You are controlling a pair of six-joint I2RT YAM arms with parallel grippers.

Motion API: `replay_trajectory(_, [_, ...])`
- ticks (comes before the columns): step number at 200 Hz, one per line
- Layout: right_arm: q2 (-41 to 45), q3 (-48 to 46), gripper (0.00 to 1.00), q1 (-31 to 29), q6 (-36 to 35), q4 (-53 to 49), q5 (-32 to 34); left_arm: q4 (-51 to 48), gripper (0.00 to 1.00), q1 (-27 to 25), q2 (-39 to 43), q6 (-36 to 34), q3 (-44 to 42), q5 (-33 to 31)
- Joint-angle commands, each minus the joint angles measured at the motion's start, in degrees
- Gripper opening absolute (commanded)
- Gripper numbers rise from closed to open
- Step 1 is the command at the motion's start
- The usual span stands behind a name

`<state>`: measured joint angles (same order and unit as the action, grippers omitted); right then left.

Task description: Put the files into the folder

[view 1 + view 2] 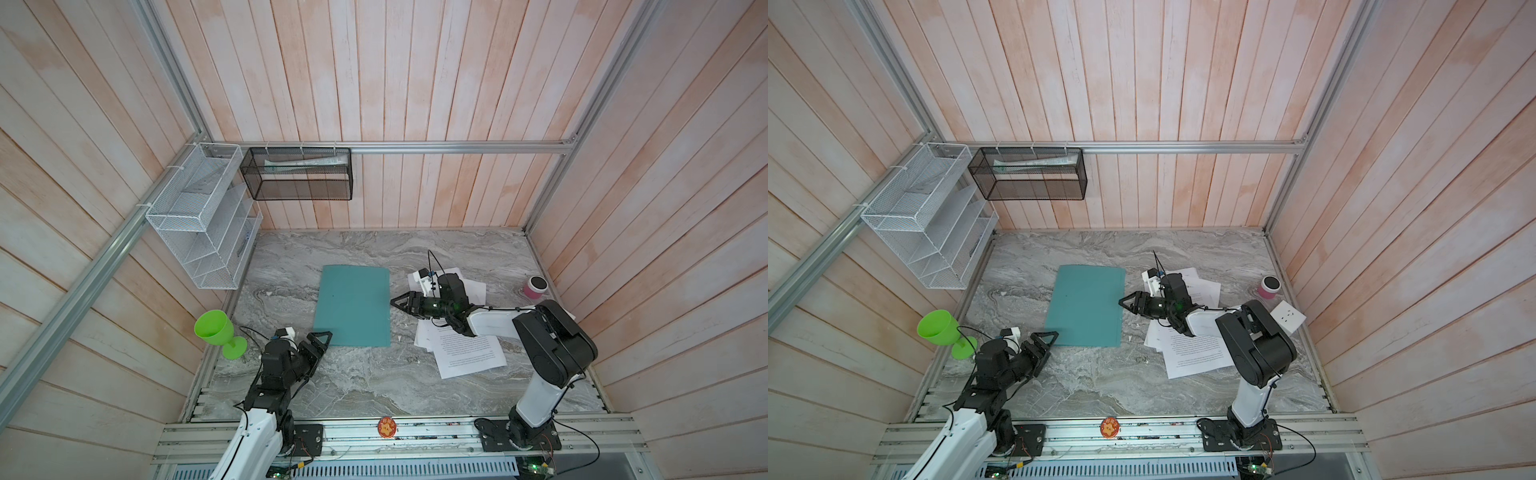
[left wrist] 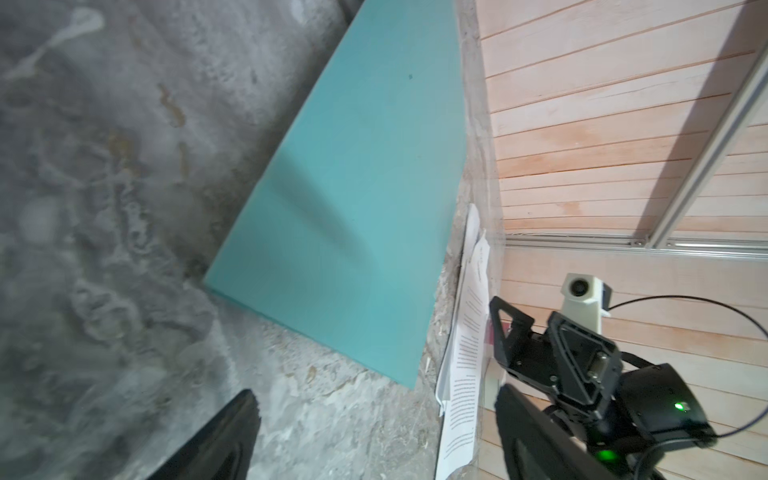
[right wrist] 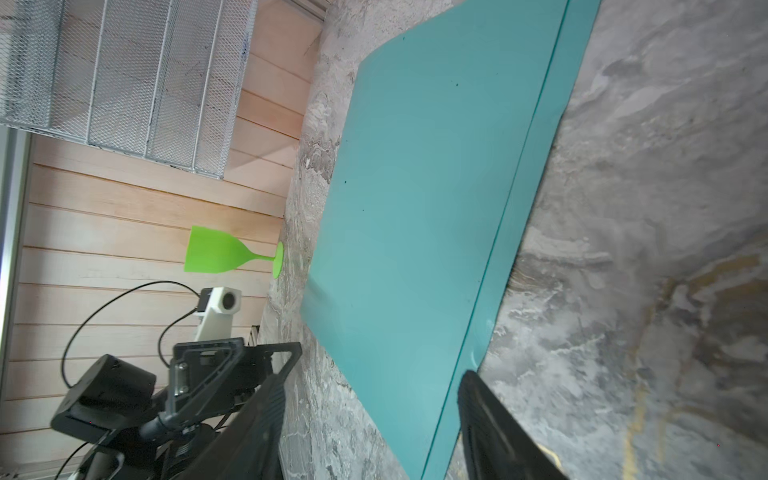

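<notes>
Teal folder point(image 1: 353, 309) lies closed mid-counter point(image 1: 353, 386), files point(image 1: 469, 353) loose beside it; left jaws and right jaws stand apart at its edges. We judge lifting the cover comes next.

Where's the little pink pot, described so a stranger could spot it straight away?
Start at the grey marble-patterned tabletop and go to its right edge, by the wooden plank wall. Past the scattered white printed paper sheets stands a small pink cylindrical pot with a dark top. Nothing else there is pink.
</notes>
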<state>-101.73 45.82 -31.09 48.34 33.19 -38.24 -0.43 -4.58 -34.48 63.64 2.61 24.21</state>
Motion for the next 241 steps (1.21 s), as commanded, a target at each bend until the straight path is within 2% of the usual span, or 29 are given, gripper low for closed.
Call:
replay_trajectory(1, [-1.1,1.4,0.63,-0.4,1.5,2.9,-1.8,5.4,0.9,-0.2,-0.8,2.5,-1.3,0.1])
replay_trajectory(68, [-2.6,0.6,0.6,-0.4,3.3,5.2,-1.7,13.7,0.87,-0.2,-4.3,4.4,-5.5,-1.7])
replay_trajectory(94, [-2.9,0.3,0.59,-0.4,3.5,5.9,-1.8,18.8,0.83,-0.2,-4.1,7.0,-8.5,-2.6])
replay_trajectory(151, [-4.3,0.6,0.58,-0.4,3.8,6.5,-2.1,17.1,0.8,-0.2,-4.5,6.0,-8.3,-3.0])
replay_trajectory(188, [-5.3,0.9,0.58,-0.4,3.9,6.5,-1.8,11.8,0.8,-0.2,-4.8,4.1,-6.8,-3.4])
replay_trajectory(241, [-6.8,1.7,0.57,-0.4,3.6,6.3,-2.4,12.0,0.8,-0.3,-5.1,4.6,-7.3,-4.5])
